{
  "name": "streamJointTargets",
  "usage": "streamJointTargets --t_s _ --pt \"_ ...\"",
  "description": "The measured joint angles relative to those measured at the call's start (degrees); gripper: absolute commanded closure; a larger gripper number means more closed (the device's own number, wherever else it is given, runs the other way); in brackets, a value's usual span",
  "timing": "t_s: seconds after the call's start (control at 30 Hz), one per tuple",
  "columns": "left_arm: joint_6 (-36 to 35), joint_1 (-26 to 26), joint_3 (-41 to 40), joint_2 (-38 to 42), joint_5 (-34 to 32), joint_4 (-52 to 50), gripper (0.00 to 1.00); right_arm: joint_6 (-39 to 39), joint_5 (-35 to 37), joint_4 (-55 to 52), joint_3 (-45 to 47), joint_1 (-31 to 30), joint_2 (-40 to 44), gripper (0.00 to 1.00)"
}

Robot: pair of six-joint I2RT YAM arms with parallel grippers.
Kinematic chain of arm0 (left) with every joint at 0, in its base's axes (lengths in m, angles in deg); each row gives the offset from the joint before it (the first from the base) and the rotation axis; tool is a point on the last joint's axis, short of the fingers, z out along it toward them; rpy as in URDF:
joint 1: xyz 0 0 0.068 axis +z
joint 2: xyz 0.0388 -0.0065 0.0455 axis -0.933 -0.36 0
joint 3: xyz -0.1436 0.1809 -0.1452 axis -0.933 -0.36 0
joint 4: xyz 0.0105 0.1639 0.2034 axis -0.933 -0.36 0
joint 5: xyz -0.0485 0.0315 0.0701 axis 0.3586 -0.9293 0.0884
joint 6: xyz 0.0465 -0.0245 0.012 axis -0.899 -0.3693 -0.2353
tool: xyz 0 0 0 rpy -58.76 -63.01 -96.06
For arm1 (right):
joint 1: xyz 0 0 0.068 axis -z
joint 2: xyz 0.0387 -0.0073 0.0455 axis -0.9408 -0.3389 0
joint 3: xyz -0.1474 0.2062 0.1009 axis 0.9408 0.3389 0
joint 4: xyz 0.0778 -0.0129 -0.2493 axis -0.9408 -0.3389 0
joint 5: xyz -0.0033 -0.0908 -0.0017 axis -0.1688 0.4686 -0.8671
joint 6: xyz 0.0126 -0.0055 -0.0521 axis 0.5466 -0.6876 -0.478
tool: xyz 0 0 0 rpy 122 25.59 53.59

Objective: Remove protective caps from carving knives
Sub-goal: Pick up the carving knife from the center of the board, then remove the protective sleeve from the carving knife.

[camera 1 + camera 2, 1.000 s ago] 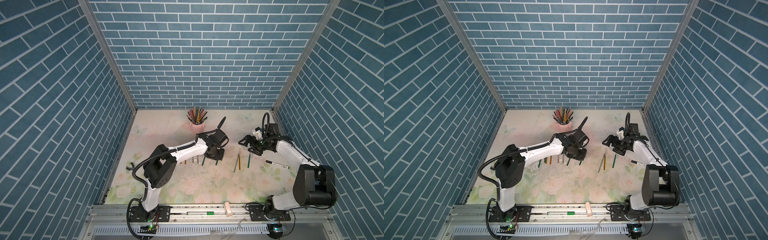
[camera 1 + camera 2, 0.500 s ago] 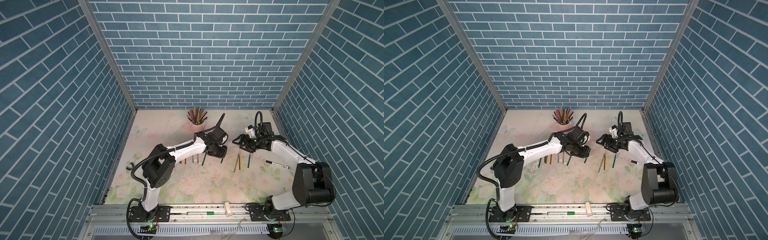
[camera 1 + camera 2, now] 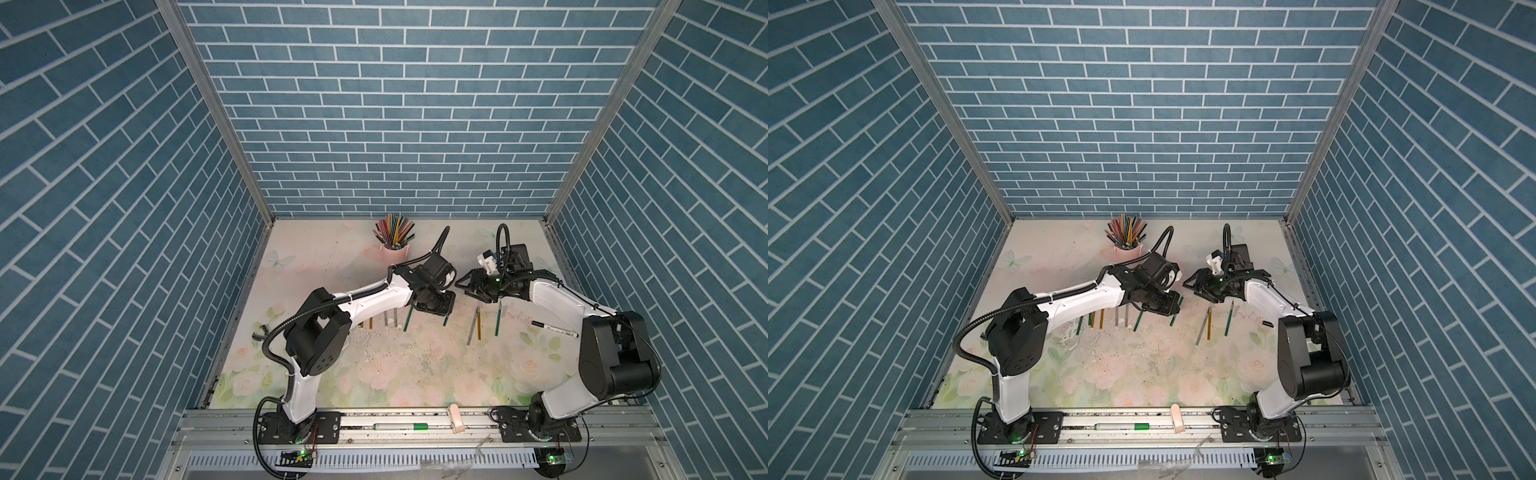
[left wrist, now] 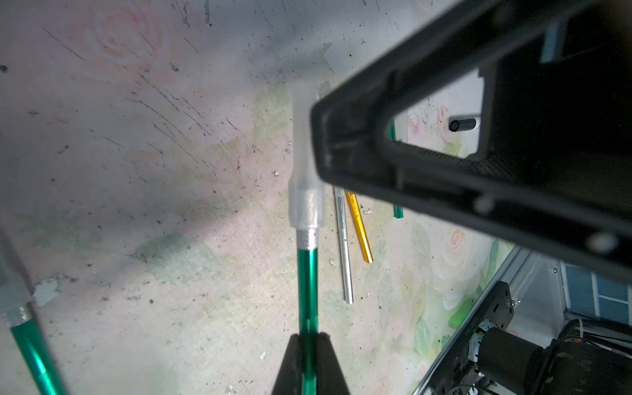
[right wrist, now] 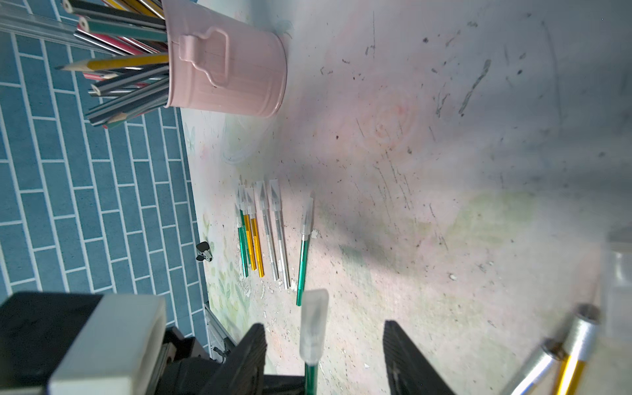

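The carving knives (image 5: 255,246) that wear their caps lie in a row at the left side of the floral table (image 3: 324,257), with one more green capped knife (image 5: 303,260) a little apart to their right. Behind them stands the pink cup of pencils (image 3: 394,252).

Next comes the left gripper (image 4: 307,338). Its jaws are closed firmly on the handle of a green carving knife (image 4: 307,280), which it holds, as it seems, above the middle of the table. The protective cap (image 4: 305,201) of this knife sits on the blade end. The long axis of knife and cap points away from the left gripper, toward the right gripper (image 5: 323,328).

The right gripper is the nearer one to the cap. Its jaws stand apart with the cap between them, one finger on each side. In the right wrist view there is a gap at both sides, so nothing is gripped yet. The cap is closer to one finger than to the other. I judge that the coming move is to close across the cap and then pull straight along the axis, away from the left gripper.

Further right lie three knives without caps (image 3: 498,319), and last the white marker (image 3: 555,329).
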Motion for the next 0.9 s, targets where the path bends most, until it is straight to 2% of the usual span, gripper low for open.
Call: streamJointTargets --t_s 0.23,0.67,0.7,0.73,0.9 --pt "-0.04 0.0 0.0 0.0 0.0 0.02 0.98 1.81 0.33 2.08 -0.81 -2.08 -1.6 0.69" --pt "-0.02 0.15 0.0 0.0 -0.48 -0.04 0.98 2.93 1.77 2.51 -2.29 -3.61 -3.85 0.9" --pt "-0.02 0.15 0.0 0.0 -0.5 -0.02 0.98 2.93 1.84 2.51 -2.34 -3.61 -3.85 0.92" --pt "-0.02 0.15 0.0 0.0 -0.5 -0.02 0.98 2.93 1.97 2.49 -2.34 -3.61 -3.85 0.99" --pt "-0.04 0.15 -0.02 0.0 -0.52 -0.02 0.98 2.91 2.32 1.79 -2.84 -3.69 -3.93 1.0"
